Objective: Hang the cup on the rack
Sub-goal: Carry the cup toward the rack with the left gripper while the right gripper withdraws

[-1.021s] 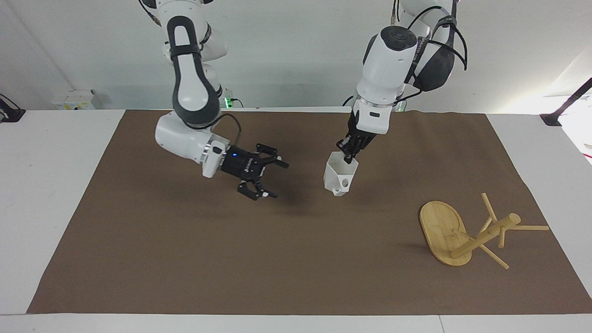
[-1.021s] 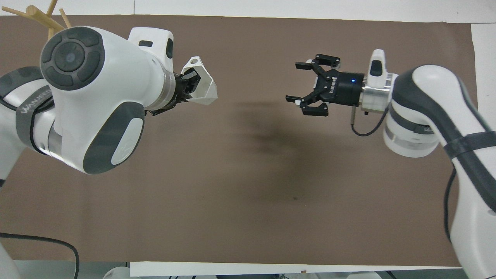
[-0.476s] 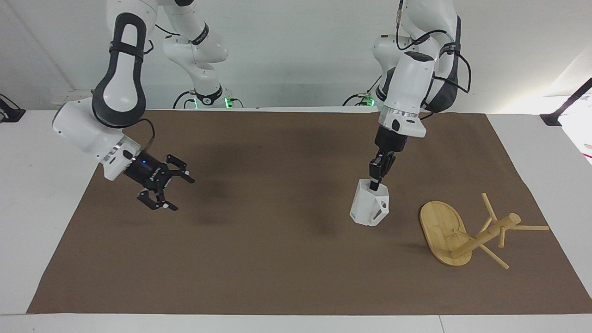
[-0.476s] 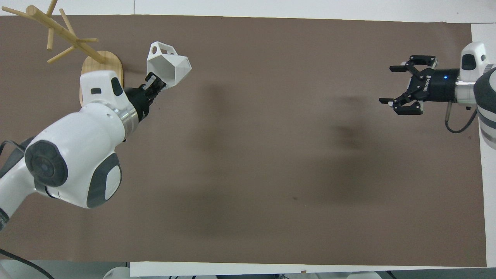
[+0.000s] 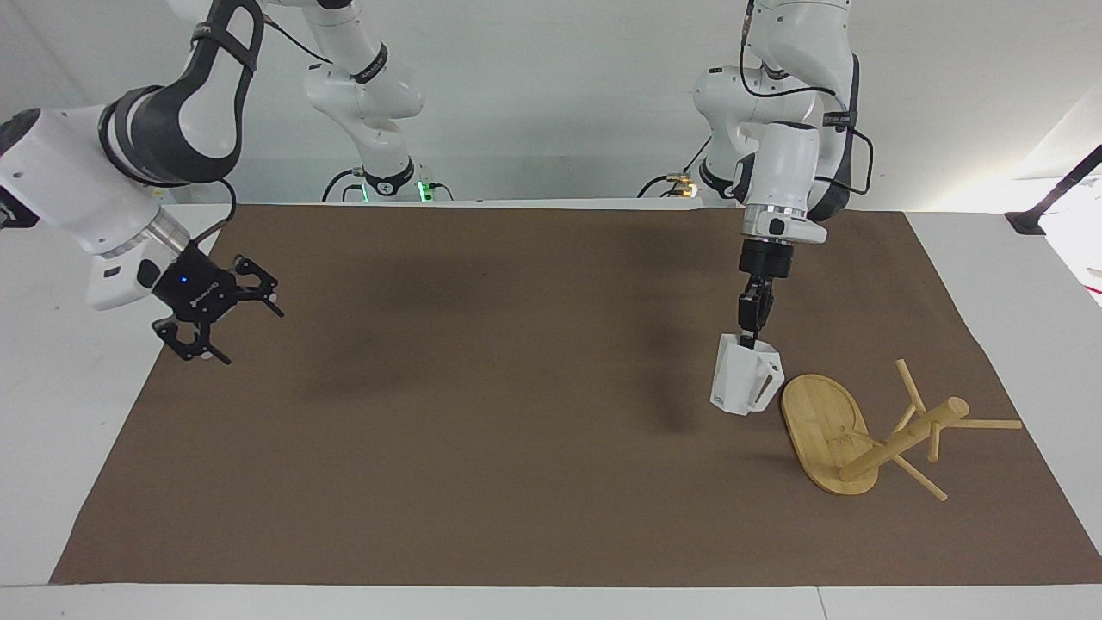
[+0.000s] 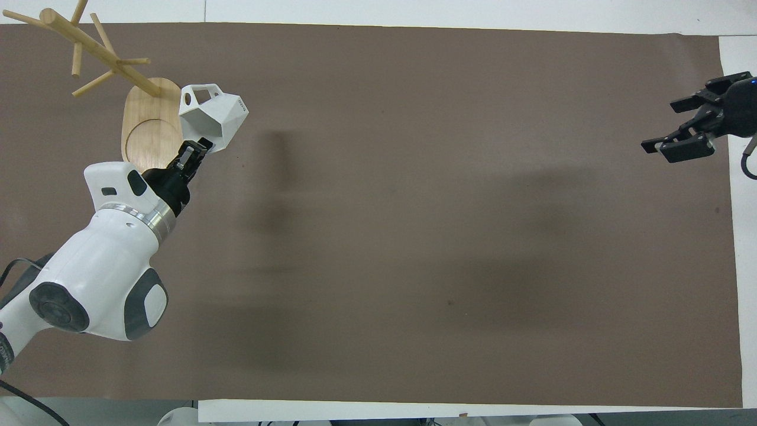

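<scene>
The white faceted cup (image 5: 742, 385) hangs tilted from my left gripper (image 5: 747, 334), which is shut on its rim. The cup is low over the mat, right beside the rack's oval base (image 5: 818, 422), with its handle toward the rack. The bamboo rack (image 5: 900, 439) stands upright on its base, its pegs up off the mat. In the overhead view the cup (image 6: 216, 115) is beside the rack base (image 6: 148, 127), with the left gripper (image 6: 194, 154) on its rim. My right gripper (image 5: 252, 337) is open and empty over the mat's edge at the right arm's end (image 6: 657, 125).
A brown mat (image 5: 516, 448) covers most of the white table (image 5: 95, 430). Only the cup and the rack are on it.
My left gripper carried the cup from over the mat's middle toward the rack and lowered it beside the base. My right arm drew back to its own end of the table, still open.
</scene>
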`<move>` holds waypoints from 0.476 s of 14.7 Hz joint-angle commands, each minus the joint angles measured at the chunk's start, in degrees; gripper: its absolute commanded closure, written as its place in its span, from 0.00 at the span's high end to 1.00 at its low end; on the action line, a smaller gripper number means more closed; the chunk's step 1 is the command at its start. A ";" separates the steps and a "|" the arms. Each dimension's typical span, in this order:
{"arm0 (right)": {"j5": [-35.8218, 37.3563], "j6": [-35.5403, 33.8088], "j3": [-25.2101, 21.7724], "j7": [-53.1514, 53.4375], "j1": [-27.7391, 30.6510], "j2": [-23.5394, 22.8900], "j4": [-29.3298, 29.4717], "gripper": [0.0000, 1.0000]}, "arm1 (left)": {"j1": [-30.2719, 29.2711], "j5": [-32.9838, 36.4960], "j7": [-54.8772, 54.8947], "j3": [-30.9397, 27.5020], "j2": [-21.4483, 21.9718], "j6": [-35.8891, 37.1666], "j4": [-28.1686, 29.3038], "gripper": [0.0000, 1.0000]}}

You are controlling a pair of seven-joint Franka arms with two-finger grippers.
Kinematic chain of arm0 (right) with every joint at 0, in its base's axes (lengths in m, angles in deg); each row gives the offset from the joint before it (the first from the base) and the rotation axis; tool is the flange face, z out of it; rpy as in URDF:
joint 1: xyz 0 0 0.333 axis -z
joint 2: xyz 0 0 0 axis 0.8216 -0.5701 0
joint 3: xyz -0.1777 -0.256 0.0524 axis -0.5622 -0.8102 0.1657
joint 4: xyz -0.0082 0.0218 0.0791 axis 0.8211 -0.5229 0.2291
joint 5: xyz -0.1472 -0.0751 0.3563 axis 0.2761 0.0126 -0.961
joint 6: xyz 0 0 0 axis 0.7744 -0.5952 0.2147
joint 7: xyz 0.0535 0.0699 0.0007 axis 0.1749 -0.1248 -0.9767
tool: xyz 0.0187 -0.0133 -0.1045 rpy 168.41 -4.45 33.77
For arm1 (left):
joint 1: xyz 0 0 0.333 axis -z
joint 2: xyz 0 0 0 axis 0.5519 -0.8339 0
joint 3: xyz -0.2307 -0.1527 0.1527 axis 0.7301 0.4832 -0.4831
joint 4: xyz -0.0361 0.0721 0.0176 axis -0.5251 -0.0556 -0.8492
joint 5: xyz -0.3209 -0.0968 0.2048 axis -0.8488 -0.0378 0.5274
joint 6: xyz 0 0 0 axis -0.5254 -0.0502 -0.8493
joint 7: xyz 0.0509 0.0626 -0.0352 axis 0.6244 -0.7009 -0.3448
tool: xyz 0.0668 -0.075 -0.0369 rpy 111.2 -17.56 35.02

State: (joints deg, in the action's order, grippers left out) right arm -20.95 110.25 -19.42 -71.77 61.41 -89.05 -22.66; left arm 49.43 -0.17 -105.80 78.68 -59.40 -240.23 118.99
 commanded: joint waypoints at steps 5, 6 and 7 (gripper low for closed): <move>15.39 -19.99 0.46 36.85 -1.06 5.49 8.82 1.00 | -2.48 1.18 10.43 0.40 -7.68 -4.97 -7.41 0.00; 17.42 -21.48 0.11 37.12 -2.72 7.08 8.73 1.00 | -3.79 1.18 11.13 0.40 -7.95 -3.83 -9.08 0.00; 18.40 -22.28 -0.33 38.60 -3.78 8.83 8.12 1.00 | -5.37 1.44 11.40 0.48 -8.65 -2.69 -9.97 0.00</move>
State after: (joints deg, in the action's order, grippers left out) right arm -5.49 89.65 -19.29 -36.31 59.72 -83.54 -13.60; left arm 47.22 -0.09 -96.13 78.72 -66.29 -244.70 112.36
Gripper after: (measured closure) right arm 0.000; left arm 0.960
